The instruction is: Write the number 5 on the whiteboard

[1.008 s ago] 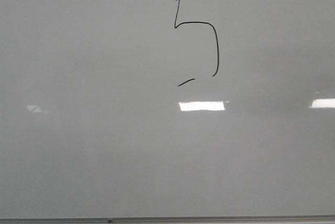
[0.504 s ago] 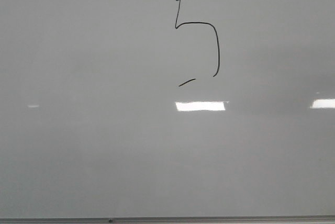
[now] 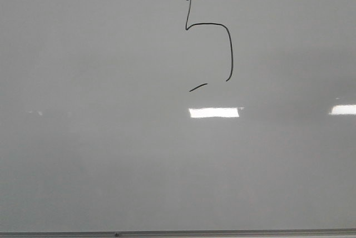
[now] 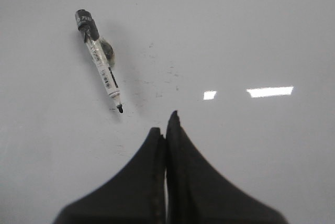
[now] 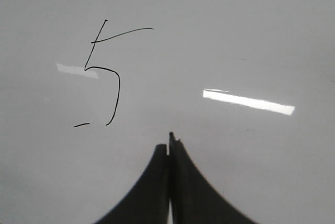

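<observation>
Nearest us, our left pincer [image 4: 166,127] and right pincer [image 5: 169,143] are both pressed closed, empty. Beyond the left one a marker [image 4: 99,59] lies uncapped on the whiteboard [image 3: 111,154]. Farther off, the number 5 [image 3: 210,32] sits at upper centre of the front view, unobstructed, above a glare patch [image 3: 214,112].

The number 5 [image 3: 210,32] nearly touches the front view's top edge, but isn't clipped.

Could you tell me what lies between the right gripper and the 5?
Nothing: in the right wrist view, only bare whiteboard separates the right gripper from the 5.
</observation>
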`<state>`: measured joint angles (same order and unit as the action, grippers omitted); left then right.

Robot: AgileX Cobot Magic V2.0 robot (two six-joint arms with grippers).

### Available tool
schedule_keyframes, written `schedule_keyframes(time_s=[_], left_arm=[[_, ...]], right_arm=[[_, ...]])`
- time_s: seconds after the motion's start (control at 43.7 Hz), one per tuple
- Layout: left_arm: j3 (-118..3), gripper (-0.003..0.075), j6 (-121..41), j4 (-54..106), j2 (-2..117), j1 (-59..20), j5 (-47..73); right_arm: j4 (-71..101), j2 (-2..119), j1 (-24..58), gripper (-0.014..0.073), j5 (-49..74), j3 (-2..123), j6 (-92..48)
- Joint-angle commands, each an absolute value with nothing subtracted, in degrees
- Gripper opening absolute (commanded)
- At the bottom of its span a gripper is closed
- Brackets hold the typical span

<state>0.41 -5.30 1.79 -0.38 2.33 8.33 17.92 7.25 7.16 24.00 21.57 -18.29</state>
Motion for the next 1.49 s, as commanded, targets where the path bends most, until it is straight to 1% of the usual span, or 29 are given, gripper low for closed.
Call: schedule_keyframes(time_s=[0.0,0.641,0.802,0.871,0.962,1.077,1.214,1.283,1.466], left_arm=[[0.7,-0.002,-4.7,2.1,-1.1,2.3,3.2],[0.7,-0.002,-4.7,2.1,-1.1,2.3,3.2],[0.7,-0.002,-4.7,2.1,-1.1,2.3,3.2],[0.7,-0.002,-4.7,2.1,-1.1,2.3,3.2],[0.7,-0.002,-4.7,2.1,-1.1,2.3,3.2],[0.7,-0.002,-4.7,2.1,-1.1,2.3,3.2],[0.7,-0.002,-4.7,2.1,-1.1,2.3,3.2],[0.7,-0.002,-4.7,2.1,-1.1,2.3,3.2],[0.7,-0.002,-4.7,2.1,-1.1,2.3,3.2]], right_arm=[[17.7,8.0,6.9,-0.0071,19.9,23.0,-18.6],[17.7,8.0,6.9,-0.0071,19.6,22.6,-18.6],[16.2,7.4,6.8,-0.0071,11.0,17.4,-17.4],[13.2,6.9,6.8,-0.0071,5.3,13.1,-14.2],[7.7,5.9,5.6,-0.0071,2.1,8.4,-8.3],[5.7,3.5,2.7,-0.0071,2.1,4.0,-3.3],[5.7,-0.4,-0.4,-0.0071,2.4,-0.9,-2.6],[5.7,-1.8,-1.3,-0.0071,6.2,-0.7,-2.6],[5.7,-1.7,-1.4,-0.0071,7.7,-0.7,-2.6]])
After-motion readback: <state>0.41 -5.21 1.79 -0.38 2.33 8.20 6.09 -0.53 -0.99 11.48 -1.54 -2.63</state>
